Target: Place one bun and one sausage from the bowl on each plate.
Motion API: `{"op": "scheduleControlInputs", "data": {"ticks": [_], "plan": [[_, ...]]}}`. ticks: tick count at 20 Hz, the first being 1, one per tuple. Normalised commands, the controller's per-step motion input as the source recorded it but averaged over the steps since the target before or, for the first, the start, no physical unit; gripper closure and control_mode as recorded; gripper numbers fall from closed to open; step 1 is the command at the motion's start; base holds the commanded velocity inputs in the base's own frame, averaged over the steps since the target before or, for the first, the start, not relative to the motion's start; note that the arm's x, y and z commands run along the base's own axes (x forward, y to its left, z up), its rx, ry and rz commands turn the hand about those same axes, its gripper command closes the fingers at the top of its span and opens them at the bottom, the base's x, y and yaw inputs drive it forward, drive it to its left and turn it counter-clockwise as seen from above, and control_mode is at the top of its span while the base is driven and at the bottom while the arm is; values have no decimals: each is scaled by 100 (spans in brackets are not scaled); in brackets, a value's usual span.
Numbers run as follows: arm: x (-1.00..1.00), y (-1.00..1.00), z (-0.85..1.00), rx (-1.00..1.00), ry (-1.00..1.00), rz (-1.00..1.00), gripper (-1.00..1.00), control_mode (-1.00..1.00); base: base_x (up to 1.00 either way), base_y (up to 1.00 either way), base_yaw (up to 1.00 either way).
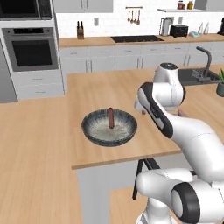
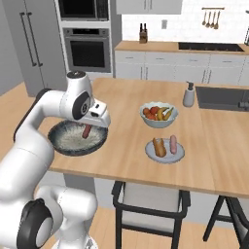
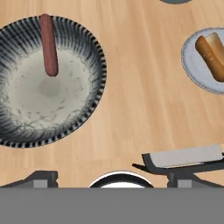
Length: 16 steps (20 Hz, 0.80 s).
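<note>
The dark bowl (image 1: 89, 131) (image 2: 58, 143) (image 3: 94, 87) holds one reddish-brown sausage (image 1: 111, 118) (image 2: 86, 131) (image 3: 49, 43) leaning on its far wall. A pale grey-blue plate (image 2: 165, 159) (image 3: 189, 54) to the bowl's right carries a golden bun (image 2: 158, 147) (image 3: 209, 54) and a paler pink sausage (image 2: 172, 144). My gripper (image 3: 111, 178) hovers above the counter between bowl and plate, close to the bowl's near rim. It is open, its fingertips (image 3: 42, 177) far apart with nothing between them. The white hand (image 2: 98, 115) hangs over the bowl's right edge.
A white fruit bowl (image 2: 158, 115) and a soap dispenser (image 2: 188, 95) stand behind the plate, with a sink (image 2: 223, 97) at the back right. A dark chair (image 2: 146, 194) (image 3: 183, 158) is tucked under the counter's front edge. Bare wood lies between bowl and plate.
</note>
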Motion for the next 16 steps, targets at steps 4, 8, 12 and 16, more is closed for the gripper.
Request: {"op": "scheduleControlInputs", "data": {"ticks": [4, 8, 12, 16], "plan": [[0, 0, 0, 0, 0, 0, -100, 100, 49, 0, 0], [38, 66, -16, -2, 0, 0, -100, -100, 0, 0, 0], [53, 100, -16, 0, 0, 0, -100, -100, 0, 0, 0], [68, 79, -9, 1, 0, 0, -100, -100, 0, 0, 0]]}}
